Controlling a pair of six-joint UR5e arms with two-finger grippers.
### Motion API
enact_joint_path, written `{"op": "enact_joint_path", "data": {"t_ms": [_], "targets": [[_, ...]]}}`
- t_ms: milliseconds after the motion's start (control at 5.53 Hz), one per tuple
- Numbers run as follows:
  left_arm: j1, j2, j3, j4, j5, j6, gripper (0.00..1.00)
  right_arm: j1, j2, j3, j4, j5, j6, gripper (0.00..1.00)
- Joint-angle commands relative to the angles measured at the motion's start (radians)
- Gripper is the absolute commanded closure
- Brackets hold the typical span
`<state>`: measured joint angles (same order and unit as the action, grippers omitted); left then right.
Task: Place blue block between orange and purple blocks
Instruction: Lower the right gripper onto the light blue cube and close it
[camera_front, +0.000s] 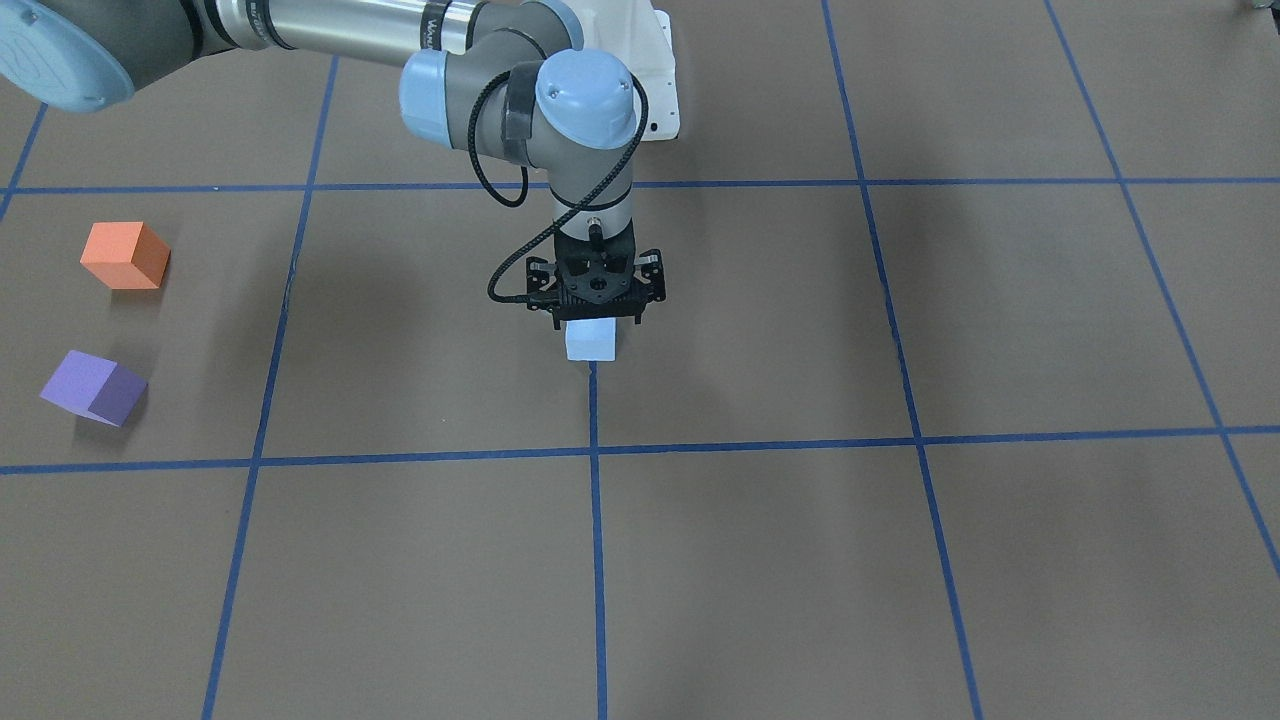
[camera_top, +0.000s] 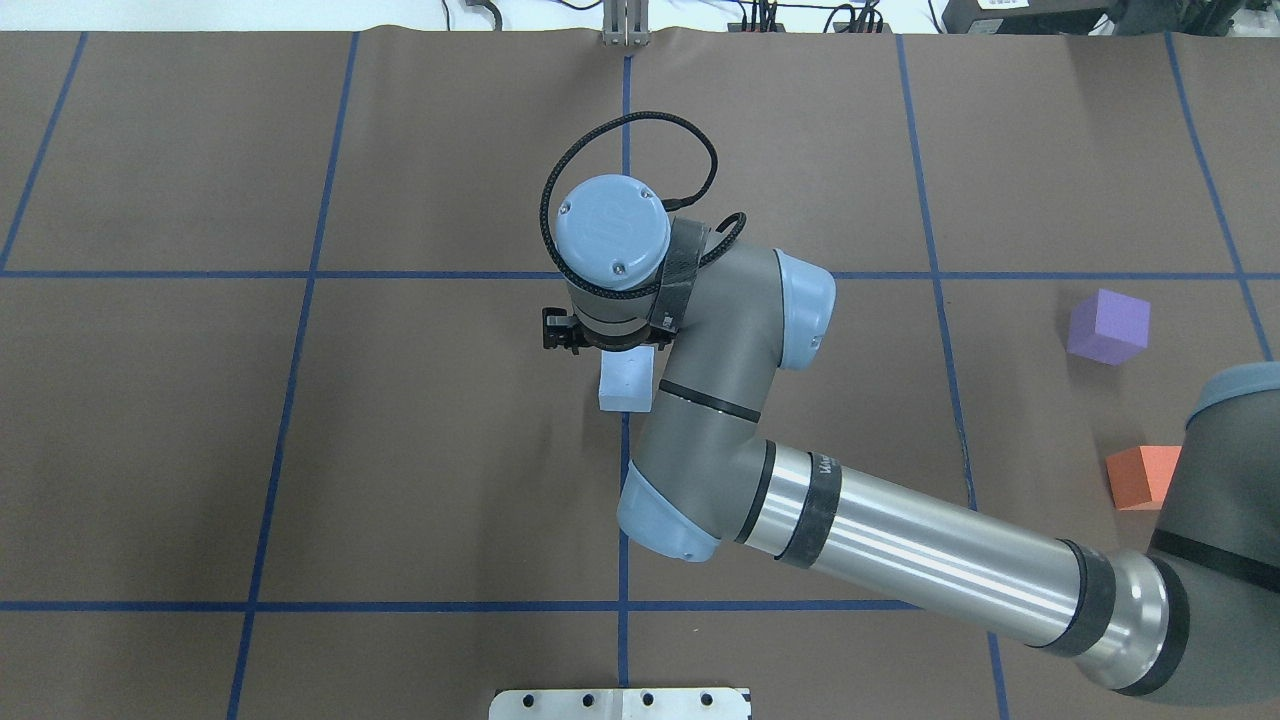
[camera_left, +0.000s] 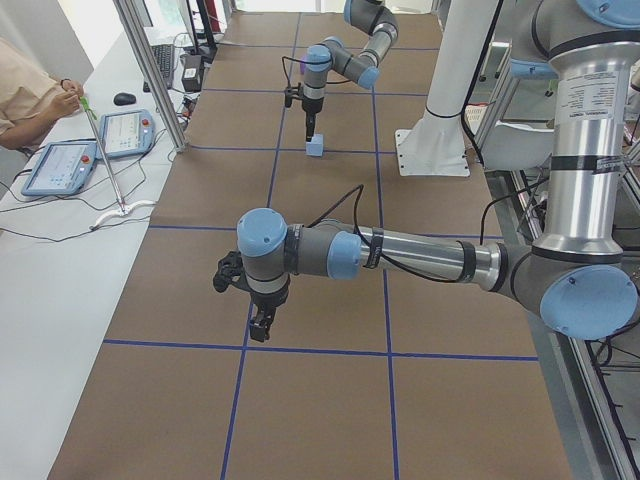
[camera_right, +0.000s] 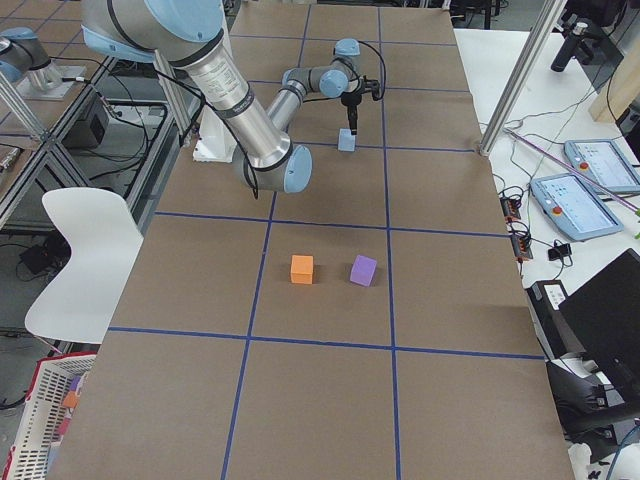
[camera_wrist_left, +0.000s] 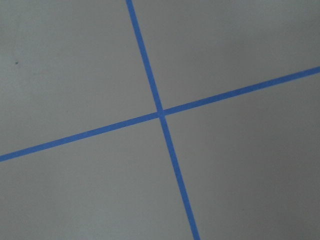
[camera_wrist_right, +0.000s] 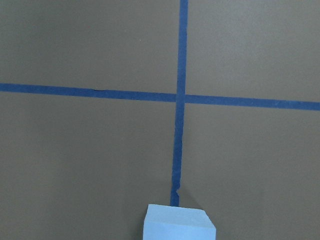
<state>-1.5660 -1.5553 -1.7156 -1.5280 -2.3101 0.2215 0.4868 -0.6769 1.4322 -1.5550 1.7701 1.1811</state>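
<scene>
The blue block (camera_front: 590, 340) is at the middle of the table (camera_front: 800, 550), over one of the blue tape lines (camera_front: 596, 520) that divide the brown surface into squares. It sits upright with its sides square to the grid. In the right wrist view it sits at the middle of the bottom edge of the picture, and the tape line runs away from it to a crossing further on.

The right gripper (camera_front: 597, 312) points straight down, directly above the block, with its black body just over the block's top face. The fingers are in view above the block. It cannot be told whether they are spread or pinching the block, but the block rests on the table.

The orange block (camera_front: 125, 255) and the purple block (camera_front: 93, 388) are on the robot's right side of the table, well apart from the blue block. They are near each other with a bare gap between them. The orange block is nearer the robot's base. The purple block is turned at an angle to the grid lines.

The left gripper (camera_left: 260, 326) hangs above the table on the robot's left side and points down near a tape crossing. Only the side view shows it, so its finger state cannot be told. The left wrist view shows only tape lines.
</scene>
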Motion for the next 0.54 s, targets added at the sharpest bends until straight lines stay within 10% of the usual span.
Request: {"op": "enact_joint_path", "data": {"t_ms": [0, 362], "targets": [[-0.005, 0.001, -0.001, 0.006, -0.002, 0.01, 0.0, -0.031, -0.012, -0.047, 0.049, -0.012, 0.04, 0.0], [-0.005, 0.001, 0.005, 0.0, -0.002, 0.009, 0.0, -0.039, -0.033, -0.049, 0.046, -0.012, 0.045, 0.0]]}}
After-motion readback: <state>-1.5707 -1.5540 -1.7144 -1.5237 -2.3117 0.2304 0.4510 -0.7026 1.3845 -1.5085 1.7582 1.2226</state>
